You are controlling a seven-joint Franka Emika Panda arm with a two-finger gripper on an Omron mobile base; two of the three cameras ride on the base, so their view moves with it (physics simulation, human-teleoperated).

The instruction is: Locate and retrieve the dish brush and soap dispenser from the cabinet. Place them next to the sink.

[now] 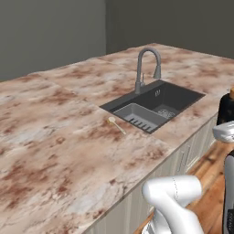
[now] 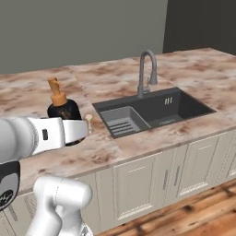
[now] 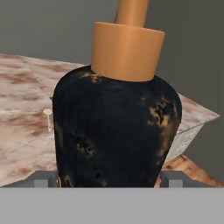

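Note:
The soap dispenser [image 3: 116, 131], a squat black bottle with a copper-orange pump, sits between my fingertips close to the camera. My gripper [image 3: 109, 179] is shut on its lower body. The soap dispenser [image 2: 63, 109] hangs in the air off the counter's front edge, left of the sink [image 2: 184, 108]; it also appears as the soap dispenser [image 1: 226, 109] at the picture's right edge. The small cream dish brush [image 1: 116, 124] lies flat on the marble just left of the sink [image 1: 180, 98]. The dish brush [image 2: 88, 120] and the dish brush [image 3: 47, 118] are visible beside the bottle. The cabinet is in view.
A grey gooseneck tap [image 1: 146, 68] rises behind the basin, and a grey rack [image 1: 137, 116] lies in its left half. Cream cabinet doors [image 2: 152, 184] run below the marble counter [image 1: 55, 137]. Wooden floor [image 2: 193, 216] lies in front.

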